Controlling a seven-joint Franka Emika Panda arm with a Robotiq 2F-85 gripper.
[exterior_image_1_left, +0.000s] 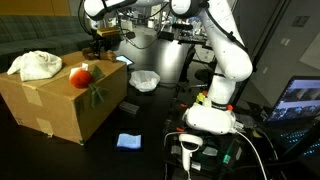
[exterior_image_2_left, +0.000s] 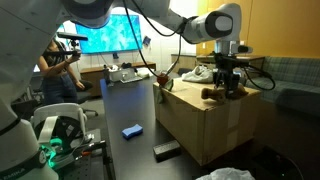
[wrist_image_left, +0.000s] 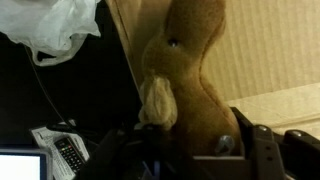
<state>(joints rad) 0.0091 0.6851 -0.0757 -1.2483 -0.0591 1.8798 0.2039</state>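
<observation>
A brown plush toy (wrist_image_left: 185, 80) with a cream patch lies on top of a cardboard box (exterior_image_1_left: 60, 100). In the wrist view the toy fills the gap of my gripper (wrist_image_left: 190, 140), and the right finger (wrist_image_left: 262, 150) presses against its side. The left finger is dark and half hidden. In both exterior views the gripper (exterior_image_2_left: 228, 75) reaches down onto the toy (exterior_image_2_left: 222, 94) at the box's (exterior_image_2_left: 200, 125) edge. My gripper (exterior_image_1_left: 100, 40) stands behind a red fruit with a green stem (exterior_image_1_left: 80, 76).
A crumpled white cloth (exterior_image_1_left: 35, 65) lies on the box. On the dark table are a blue sponge (exterior_image_1_left: 128, 141) and a black flat item (exterior_image_2_left: 166, 150). A white plastic bag (wrist_image_left: 60, 25) and a keypad device (wrist_image_left: 65, 152) lie beyond the box's edge.
</observation>
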